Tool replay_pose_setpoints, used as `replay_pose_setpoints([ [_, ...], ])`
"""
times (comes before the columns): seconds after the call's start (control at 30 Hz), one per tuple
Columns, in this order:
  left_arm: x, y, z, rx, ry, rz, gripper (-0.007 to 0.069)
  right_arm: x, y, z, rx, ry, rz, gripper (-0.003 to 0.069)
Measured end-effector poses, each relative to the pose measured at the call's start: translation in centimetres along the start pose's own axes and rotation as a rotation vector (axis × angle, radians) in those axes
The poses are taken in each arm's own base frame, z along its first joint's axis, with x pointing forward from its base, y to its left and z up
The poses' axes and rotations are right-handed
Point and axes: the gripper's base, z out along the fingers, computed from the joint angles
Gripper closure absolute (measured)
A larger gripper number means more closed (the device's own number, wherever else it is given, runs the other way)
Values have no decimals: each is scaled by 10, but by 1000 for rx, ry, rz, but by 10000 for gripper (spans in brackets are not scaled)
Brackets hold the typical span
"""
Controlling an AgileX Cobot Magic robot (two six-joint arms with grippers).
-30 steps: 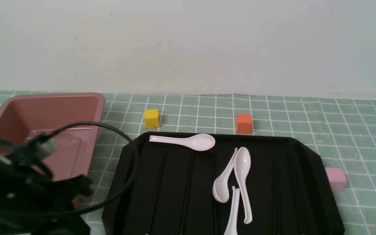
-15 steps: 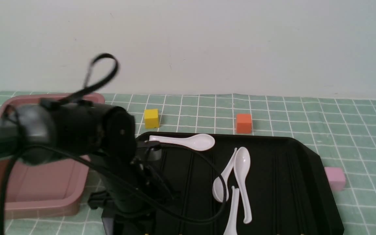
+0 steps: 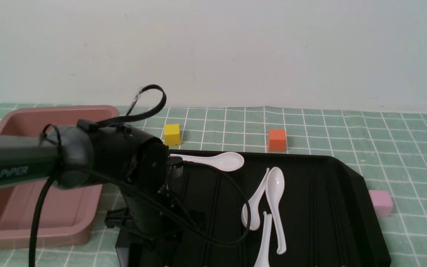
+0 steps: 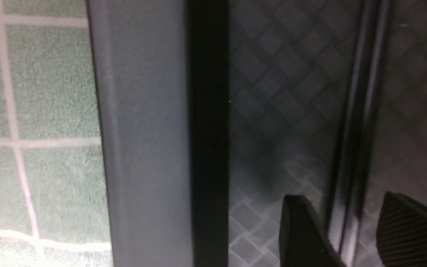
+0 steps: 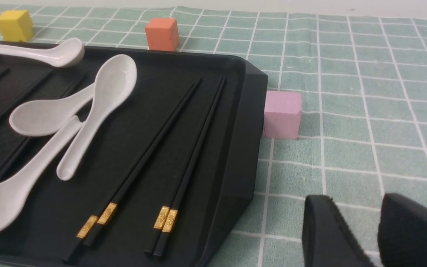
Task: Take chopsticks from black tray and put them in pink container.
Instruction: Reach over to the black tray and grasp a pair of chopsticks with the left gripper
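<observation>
The black tray [image 3: 350, 193] fills the middle of the table, and the pink container [image 3: 65, 115] stands to its left. My left arm reaches over the tray's left part, and its wrist hides the gripper in the front view. In the left wrist view my left gripper [image 4: 341, 200] is open, low over the tray floor near the rim [image 4: 143, 148]. A pair of black chopsticks [image 4: 358, 111] runs between its fingers [image 4: 300, 230]. Two more chopstick pairs [image 5: 154, 148] [image 5: 195, 141] lie in the tray's right part. My right gripper [image 5: 356, 200] is open and empty over the cloth, right of the tray.
Several white soup spoons [image 3: 274, 200] lie in the tray's middle and one [image 3: 213, 161] lies at its far edge. A yellow cube [image 3: 171, 134] and an orange cube [image 3: 277, 139] stand behind the tray. A small pale pink cube [image 3: 381, 202] touches its right side.
My left arm has swung from the near left, in front of the pink container, to over the tray's left part, then shifted a little right and lower.
</observation>
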Motion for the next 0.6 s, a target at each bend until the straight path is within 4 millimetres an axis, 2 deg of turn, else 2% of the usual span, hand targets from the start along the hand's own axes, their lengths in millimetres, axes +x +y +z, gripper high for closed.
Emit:
replay_pose_setpoints([
  [0.33, -1, -1, 13, -17, 30, -1, 330, 0, 0, 0, 0, 0, 0, 419],
  [0.43, -1, -1, 16, -28, 48, -1, 380, 0, 0, 0, 0, 0, 0, 419],
  [0.53, -2, -1, 15, -33, 56, -1, 501, 0, 0, 0, 0, 0, 0, 419],
  [0.6, -1, -1, 15, -34, 58, -1, 532, 0, 0, 0, 0, 0, 0, 419],
])
